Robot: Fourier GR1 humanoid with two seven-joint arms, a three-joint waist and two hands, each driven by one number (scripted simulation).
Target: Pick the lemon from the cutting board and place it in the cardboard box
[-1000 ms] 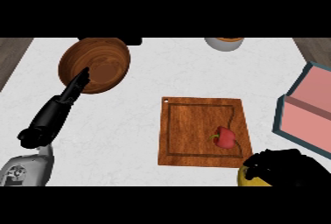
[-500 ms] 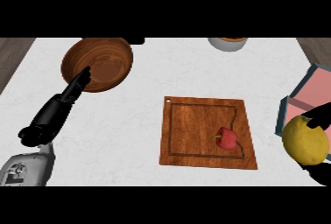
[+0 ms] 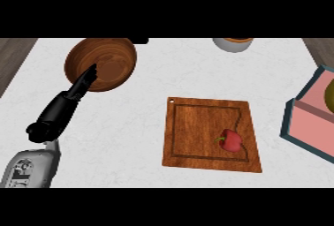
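The white marble counter (image 3: 163, 79) fills the view. At 10 o'clock sits a round brown wooden bowl (image 3: 104, 64). The black left hand (image 3: 57, 114) comes up from 8 o'clock with its fingers (image 3: 85, 81) straight and open, holding nothing, and the tips lie over the bowl's edge. A flat brown wooden cutting board (image 3: 202, 128) lies at 5 o'clock, and a small red pepper (image 3: 231, 140) rests on its right side. At 3 o'clock is a box with teal walls and a pink inside (image 3: 306, 117). A thin bit of the yellow lemon (image 3: 330, 95) shows at the right edge, over the pink inside. A small pale pot (image 3: 232, 43) sits at 1 o'clock.
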